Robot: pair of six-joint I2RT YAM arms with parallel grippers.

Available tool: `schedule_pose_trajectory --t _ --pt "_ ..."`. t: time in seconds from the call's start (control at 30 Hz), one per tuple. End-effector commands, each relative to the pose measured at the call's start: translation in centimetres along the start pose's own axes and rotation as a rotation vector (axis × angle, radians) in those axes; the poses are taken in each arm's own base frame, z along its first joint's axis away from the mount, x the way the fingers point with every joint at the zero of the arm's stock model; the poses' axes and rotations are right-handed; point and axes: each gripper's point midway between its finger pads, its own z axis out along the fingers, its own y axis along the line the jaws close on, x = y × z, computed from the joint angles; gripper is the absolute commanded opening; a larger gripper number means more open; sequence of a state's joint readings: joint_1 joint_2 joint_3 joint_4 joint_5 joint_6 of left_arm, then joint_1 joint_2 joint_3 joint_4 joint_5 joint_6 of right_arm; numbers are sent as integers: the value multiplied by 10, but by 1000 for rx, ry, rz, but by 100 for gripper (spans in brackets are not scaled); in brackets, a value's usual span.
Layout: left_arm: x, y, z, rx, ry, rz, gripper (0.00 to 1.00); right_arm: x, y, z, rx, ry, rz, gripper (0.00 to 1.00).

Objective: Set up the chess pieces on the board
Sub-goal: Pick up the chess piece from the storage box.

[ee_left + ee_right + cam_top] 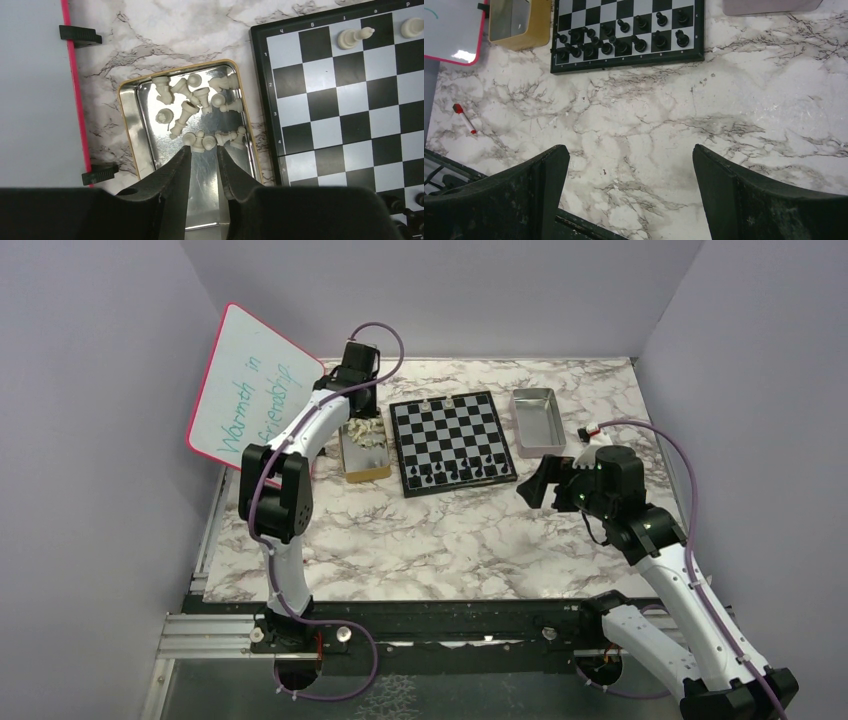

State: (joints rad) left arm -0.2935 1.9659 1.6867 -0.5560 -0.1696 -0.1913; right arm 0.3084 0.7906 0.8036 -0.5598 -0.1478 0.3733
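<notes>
The board (455,440) lies at the back middle of the table, with black chess pieces (460,470) standing along its near rows and two pale ones (354,37) at its far edge. Several whitish pieces (195,100) lie jumbled in a gold-rimmed metal tray (127,125) left of the board. My left gripper (204,148) hangs over that tray with its jaws narrowed to a small gap. A pale pawn (199,142) lies well below the fingertips, not clamped. My right gripper (630,150) stands wide open over bare marble, right of and nearer than the board.
A pink-framed whiteboard (250,390) leans at the back left, close to the left arm. A second, empty metal tray (537,420) lies right of the board. A red-capped marker (590,430) lies at the front left of the table. Walls enclose the table on three sides.
</notes>
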Motion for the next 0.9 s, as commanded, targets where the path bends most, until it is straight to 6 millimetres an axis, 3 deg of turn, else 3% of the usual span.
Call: schedule_pose_trajectory --t 0.0,0.4,0.87 --pt "12 6 19 -28 36 -23 26 -5 5 -1 -34 -31 -16 100" --pt "50 13 54 -58 137 -2 24 0 1 1 -16 -23 -15 100" --pt "58 13 65 -58 159 10 24 3 -3 2 -4 -20 -15 100"
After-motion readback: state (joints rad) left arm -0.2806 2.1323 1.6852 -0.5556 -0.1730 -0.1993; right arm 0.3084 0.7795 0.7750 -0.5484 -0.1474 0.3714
